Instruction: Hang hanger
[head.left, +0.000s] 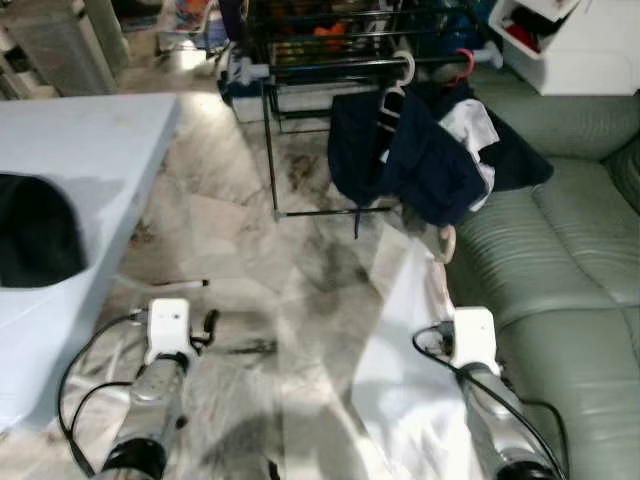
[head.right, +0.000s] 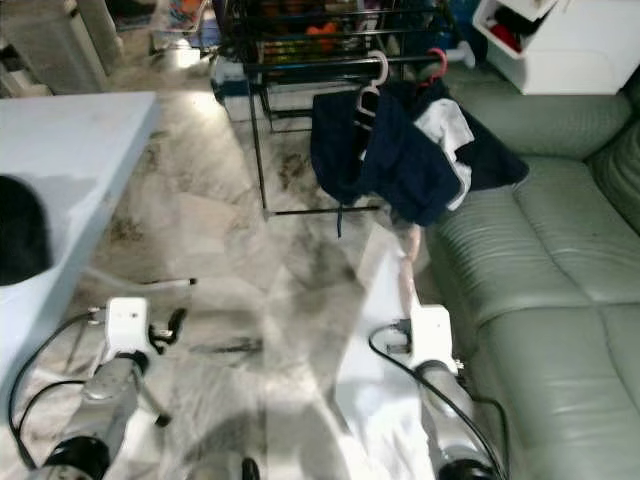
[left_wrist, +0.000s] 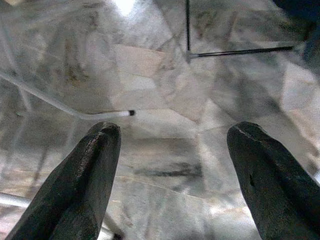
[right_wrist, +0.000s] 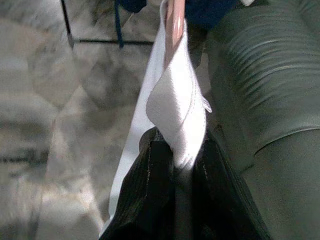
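My right gripper (right_wrist: 176, 150) is shut on a fold of a white garment (right_wrist: 175, 105) that drapes down over the floor (head.left: 405, 340). A pale pink hanger (right_wrist: 175, 20) runs inside the garment, and its end pokes out of the cloth (head.right: 407, 262) beside the sofa. Ahead stands a black clothes rack (head.left: 330, 68) with a white hanger hook (head.left: 404, 68) and a pink hook (head.left: 462, 62) on its rail, carrying dark blue and white clothes (head.left: 400, 150). My left gripper (left_wrist: 175, 129) is open and holds nothing, high over the marble floor.
A green leather sofa (head.left: 570, 260) lines the right side, with a white cabinet (head.left: 570, 40) behind it. A light blue table (head.left: 90, 140) with a black item (head.left: 35, 230) stands at the left. The table's thin white leg frame stands on the floor.
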